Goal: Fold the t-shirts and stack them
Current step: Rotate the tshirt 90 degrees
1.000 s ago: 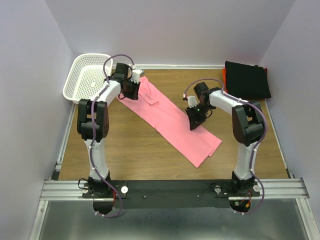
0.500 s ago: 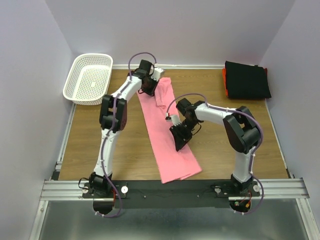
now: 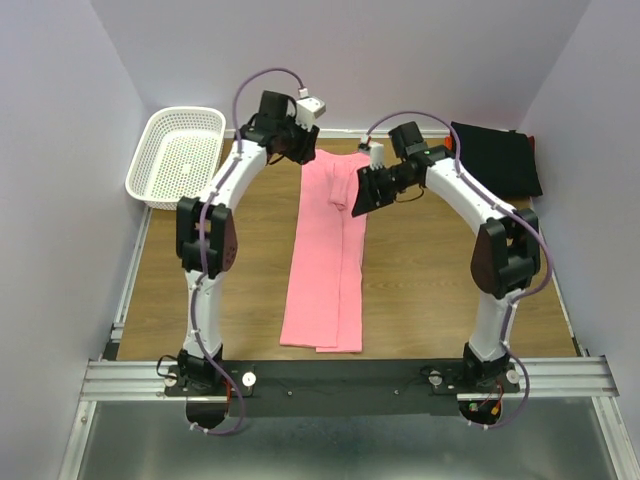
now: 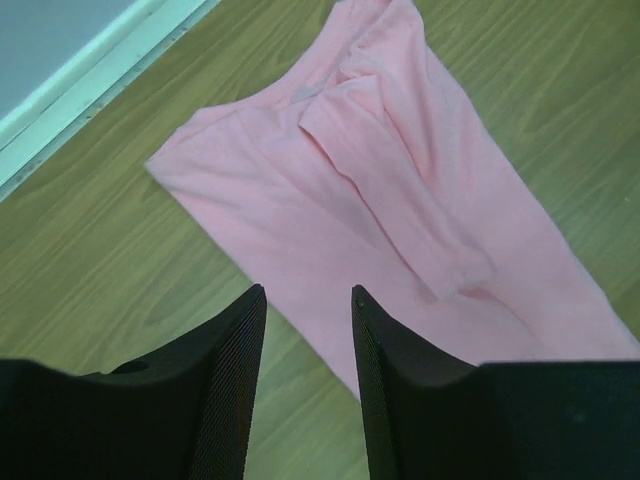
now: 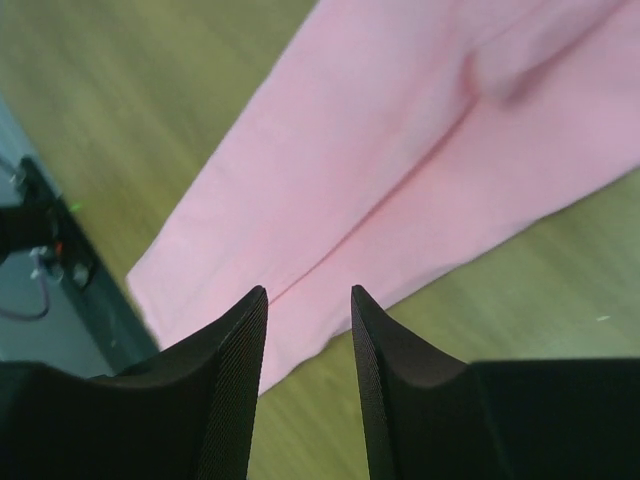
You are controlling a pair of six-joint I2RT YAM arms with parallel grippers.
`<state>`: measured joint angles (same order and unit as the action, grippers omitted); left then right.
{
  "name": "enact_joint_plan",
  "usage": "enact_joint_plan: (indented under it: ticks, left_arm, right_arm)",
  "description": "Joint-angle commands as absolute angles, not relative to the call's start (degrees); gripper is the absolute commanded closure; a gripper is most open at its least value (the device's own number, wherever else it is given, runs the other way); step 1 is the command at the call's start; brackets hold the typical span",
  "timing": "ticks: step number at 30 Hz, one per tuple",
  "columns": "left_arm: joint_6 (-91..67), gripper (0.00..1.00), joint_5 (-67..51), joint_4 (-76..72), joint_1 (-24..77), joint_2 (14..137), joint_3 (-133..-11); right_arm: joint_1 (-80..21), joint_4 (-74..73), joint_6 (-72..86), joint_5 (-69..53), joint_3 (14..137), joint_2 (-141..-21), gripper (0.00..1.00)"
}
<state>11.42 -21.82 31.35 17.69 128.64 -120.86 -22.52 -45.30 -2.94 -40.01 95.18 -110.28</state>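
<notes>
A pink t-shirt (image 3: 325, 262), folded lengthwise into a long strip, lies on the wooden table from the far middle to the near edge. It also shows in the left wrist view (image 4: 400, 190) and the right wrist view (image 5: 400, 170). A sleeve flap lies folded over at its far end. My left gripper (image 3: 303, 152) is open and empty above the shirt's far left corner. My right gripper (image 3: 357, 203) is open and empty above the shirt's far right edge. A stack of folded shirts (image 3: 495, 160), black on top with orange beneath, sits at the far right corner.
A white plastic basket (image 3: 178, 155) stands at the far left corner. A white rail (image 4: 90, 75) runs along the table's far edge. A black mounting bar (image 3: 340, 380) spans the near edge.
The pink shirt has swung from diagonal to lying straight down the table's middle. Both grippers moved toward the far end; the right gripper has come off the shirt and risen.
</notes>
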Motion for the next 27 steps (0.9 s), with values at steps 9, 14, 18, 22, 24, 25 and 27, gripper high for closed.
enact_joint_plan:
  ticks: [9,14,18,22,24,25,27]
  left_arm:
    - [8.5,0.59,-37.5,22.6,15.6,114.3,-92.9]
    - [7.4,0.62,-37.8,19.4,16.1,114.2,-85.9]
    - [6.1,0.63,-38.2,18.3,16.2,116.2,-84.3]
    - [5.2,0.65,-37.5,17.9,16.1,120.0,-86.2]
    - [4.8,0.65,-37.2,18.0,16.1,122.7,-87.4]
    - [4.5,0.66,-36.7,18.1,16.1,124.6,-88.7]
    - [4.0,0.67,-36.0,18.5,16.0,126.5,-91.1]
  right_arm:
    - [-20.7,-42.1,2.4,-23.2,114.2,-130.5,0.59]
    - [-20.3,-41.6,2.1,-18.3,118.2,-135.7,0.61]
    - [-19.7,-41.1,1.8,-15.7,121.1,-139.8,0.63]
    - [-19.4,-40.4,1.8,-12.7,124.2,-143.0,0.64]
    - [-19.0,-40.1,1.8,-11.5,126.6,-145.2,0.64]
    - [-18.8,-40.1,1.8,-11.3,127.8,-146.7,0.64]
    - [-18.5,-40.0,1.8,-10.0,130.9,-148.4,0.64]
